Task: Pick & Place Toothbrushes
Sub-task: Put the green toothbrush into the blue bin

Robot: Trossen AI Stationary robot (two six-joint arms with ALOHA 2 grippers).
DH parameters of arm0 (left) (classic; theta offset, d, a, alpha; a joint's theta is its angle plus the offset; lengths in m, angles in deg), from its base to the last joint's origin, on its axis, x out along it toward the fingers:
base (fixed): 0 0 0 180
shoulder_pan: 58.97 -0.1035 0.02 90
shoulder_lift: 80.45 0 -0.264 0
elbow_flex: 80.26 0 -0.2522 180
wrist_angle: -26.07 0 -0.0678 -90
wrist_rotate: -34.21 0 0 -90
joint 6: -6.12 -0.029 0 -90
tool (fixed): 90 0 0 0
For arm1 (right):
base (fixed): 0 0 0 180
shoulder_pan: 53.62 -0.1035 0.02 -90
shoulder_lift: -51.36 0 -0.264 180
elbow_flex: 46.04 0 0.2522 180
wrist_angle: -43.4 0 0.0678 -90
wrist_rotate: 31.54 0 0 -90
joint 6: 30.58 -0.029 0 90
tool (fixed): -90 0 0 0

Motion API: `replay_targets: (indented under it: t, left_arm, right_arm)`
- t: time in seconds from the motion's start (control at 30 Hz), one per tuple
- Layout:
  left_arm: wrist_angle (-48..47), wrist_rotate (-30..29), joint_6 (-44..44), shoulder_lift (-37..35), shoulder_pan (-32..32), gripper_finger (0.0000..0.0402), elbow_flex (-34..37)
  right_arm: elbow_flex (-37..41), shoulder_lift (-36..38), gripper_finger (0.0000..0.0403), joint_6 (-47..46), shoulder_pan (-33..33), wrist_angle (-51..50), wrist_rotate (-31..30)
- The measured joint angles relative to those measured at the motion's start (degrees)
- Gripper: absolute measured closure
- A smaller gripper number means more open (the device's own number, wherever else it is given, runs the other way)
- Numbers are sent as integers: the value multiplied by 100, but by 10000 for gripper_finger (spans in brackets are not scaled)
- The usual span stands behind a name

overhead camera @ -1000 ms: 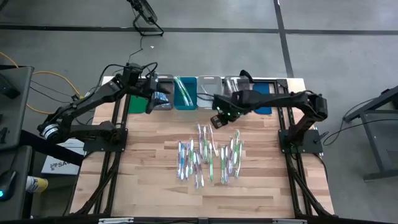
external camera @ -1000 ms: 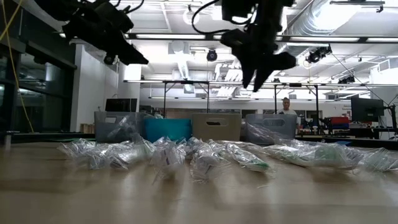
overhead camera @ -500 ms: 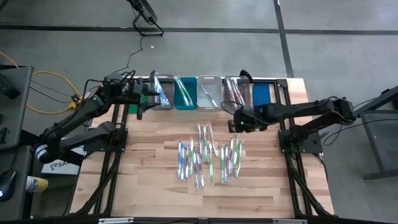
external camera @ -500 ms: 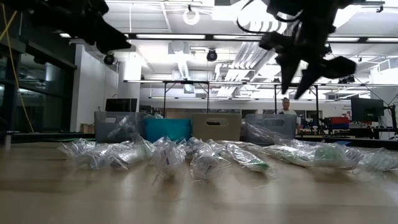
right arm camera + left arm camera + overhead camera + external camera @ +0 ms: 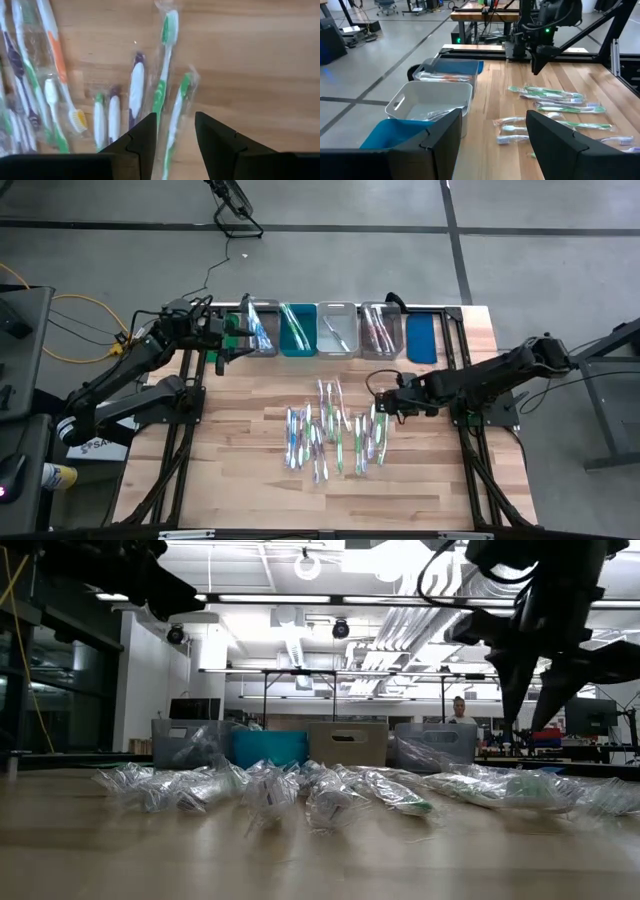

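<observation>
Two green toothbrushes (image 5: 167, 85) lie just beyond the right gripper (image 5: 173, 131), its fingers parted and empty; the left gripper (image 5: 492, 125), also parted, hovers by four bins (image 5: 338, 330).

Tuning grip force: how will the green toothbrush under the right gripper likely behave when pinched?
The green toothbrush lies flat in a clear crinkly wrapper, so the open right gripper may slip on film. It looks thin and light, so it would probably slide if nudged. Its neighbours lie close and may get dragged along.
</observation>
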Motion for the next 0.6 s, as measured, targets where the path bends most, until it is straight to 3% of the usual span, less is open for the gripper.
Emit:
replay_targets:
  t: [0.33,0.6]
  left_arm:
    - [-134,8,-231,0,0,183,0]
    - [-358,24,-583,0,-7,183,0]
  right_arm:
    - [0,-235,275,-687,-296,223,157]
    - [0,-1102,275,-687,-318,816,934]
